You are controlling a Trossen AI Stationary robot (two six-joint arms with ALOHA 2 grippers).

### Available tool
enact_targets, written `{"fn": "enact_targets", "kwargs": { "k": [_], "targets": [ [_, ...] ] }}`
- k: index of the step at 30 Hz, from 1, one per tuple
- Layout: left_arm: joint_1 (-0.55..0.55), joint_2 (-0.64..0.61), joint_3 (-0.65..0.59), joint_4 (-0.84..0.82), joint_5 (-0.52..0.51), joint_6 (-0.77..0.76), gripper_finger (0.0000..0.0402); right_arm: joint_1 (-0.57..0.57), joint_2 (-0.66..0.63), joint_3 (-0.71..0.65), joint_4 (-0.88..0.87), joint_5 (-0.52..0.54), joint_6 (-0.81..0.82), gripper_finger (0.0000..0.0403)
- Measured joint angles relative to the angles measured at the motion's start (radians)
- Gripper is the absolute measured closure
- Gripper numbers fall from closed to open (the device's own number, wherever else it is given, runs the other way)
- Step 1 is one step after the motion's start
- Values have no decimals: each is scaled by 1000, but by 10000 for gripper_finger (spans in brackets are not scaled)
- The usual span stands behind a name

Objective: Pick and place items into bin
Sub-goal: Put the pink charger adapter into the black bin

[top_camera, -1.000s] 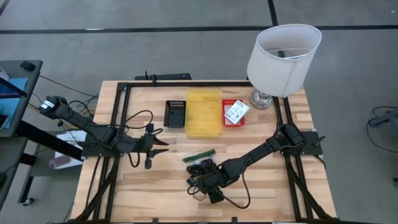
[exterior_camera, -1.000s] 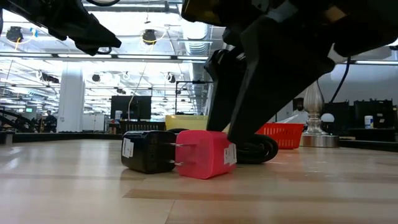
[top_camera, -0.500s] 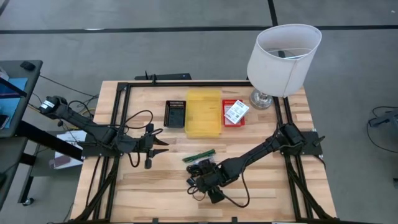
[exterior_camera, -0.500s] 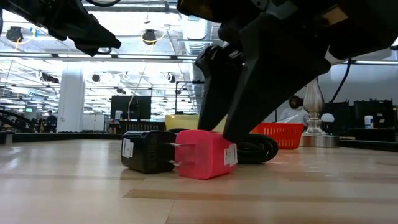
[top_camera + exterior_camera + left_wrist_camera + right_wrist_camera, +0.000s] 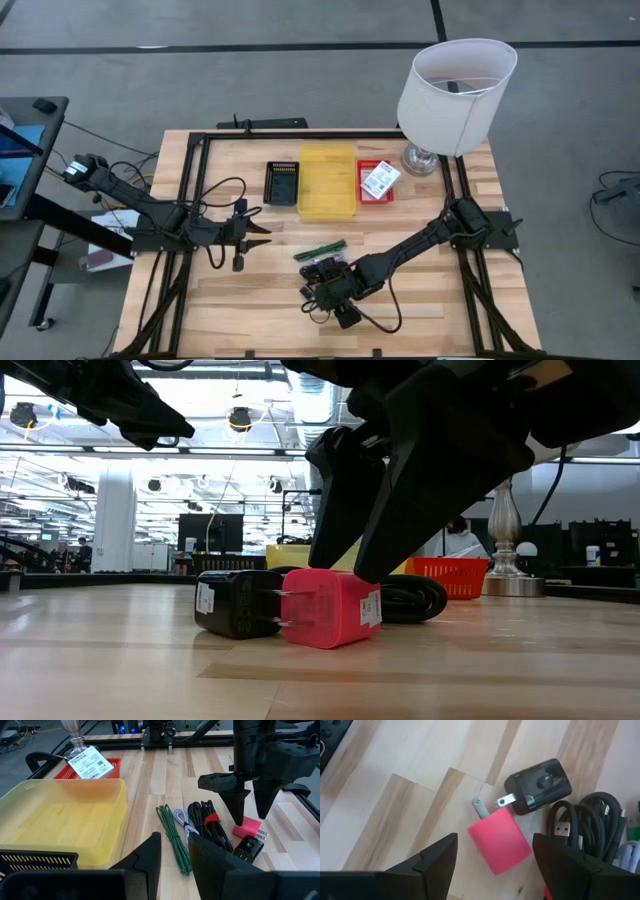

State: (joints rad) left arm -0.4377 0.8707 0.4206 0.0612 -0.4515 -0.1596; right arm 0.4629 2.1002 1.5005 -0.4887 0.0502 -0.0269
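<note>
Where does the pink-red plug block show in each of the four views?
High view: not discernible, hidden under the right gripper.
Low view: pink-red plug block at centre, on the wood.
Left wrist view: far right, below the right arm's open jaws.
Right wrist view: centre, between the jaws.
Shared landmark: the black charger beside it.
</note>
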Motion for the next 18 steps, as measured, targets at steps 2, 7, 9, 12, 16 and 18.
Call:
{"fn": "enact_targets", "kwargs": {
  "k": [2,7,9,12,16,18],
  "targets": [
    [0,0,0,-1,0,0,310,0,0,0,0,0,0,147],
    [0,0,0,-2,0,-1,310,-5,24,2,25,-25,0,147],
    [0,0,0,-2,0,-1,310,-8,40,-2,11,-51,0,147],
    [0,0,0,-3,0,-7,310,-17,62,1,42,-94,1,147],
    [0,0,0,-3,0,-9,310,-27,62,0,35,-107,8,147],
    [0,0,0,-3,0,-9,310,-29,61,0,26,-106,15,150]
  ]
}}
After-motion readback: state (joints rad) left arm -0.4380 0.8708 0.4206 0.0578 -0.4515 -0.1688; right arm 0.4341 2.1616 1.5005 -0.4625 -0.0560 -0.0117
